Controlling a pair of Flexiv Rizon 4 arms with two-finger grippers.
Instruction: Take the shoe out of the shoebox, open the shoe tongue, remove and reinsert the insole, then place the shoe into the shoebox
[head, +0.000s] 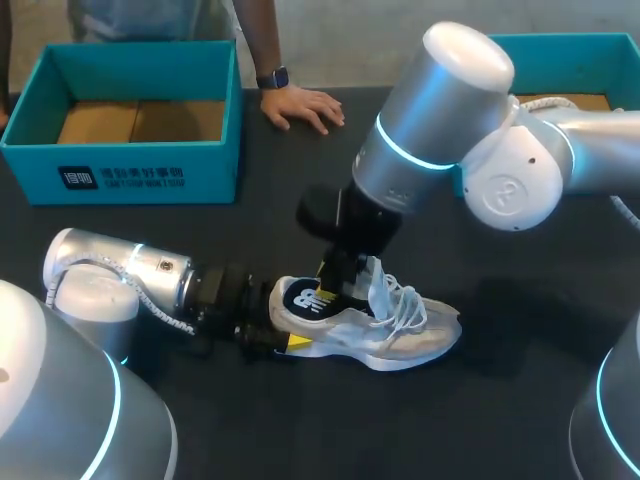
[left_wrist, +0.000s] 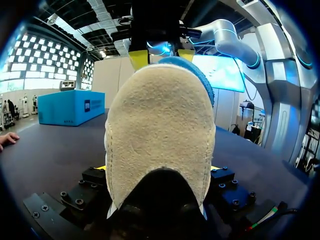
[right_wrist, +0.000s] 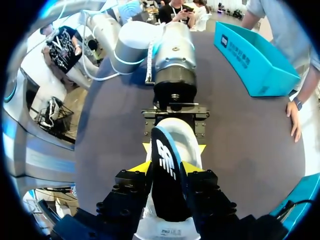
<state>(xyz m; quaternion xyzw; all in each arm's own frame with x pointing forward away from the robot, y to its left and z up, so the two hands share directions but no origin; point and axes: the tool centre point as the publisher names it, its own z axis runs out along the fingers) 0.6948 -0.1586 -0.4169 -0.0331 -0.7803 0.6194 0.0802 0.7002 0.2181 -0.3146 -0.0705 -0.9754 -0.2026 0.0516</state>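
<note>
Sneaker (head: 400, 335) lies lower centre on the table (head: 520, 400), heel clamped by left gripper (head: 283, 338). Right gripper (right_wrist: 167, 167) pinches the dark insole (right_wrist: 166, 190), which has a white logo. Teal shoebox (head: 140, 170) upper left, dark print unreadable. Toe hidden in left wrist view.

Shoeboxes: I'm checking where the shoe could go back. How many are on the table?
2. One open teal shoebox stands at the table's far left; the other shoebox is at the far right, partly hidden behind the right arm.

Hidden around shoe (head: 400, 335)
Cannot see toe (head: 442, 335) or laces (head: 405, 300) past heel (left_wrist: 160, 140) in left wrist view; only part of box (head: 580, 60) left of shoe.
</note>
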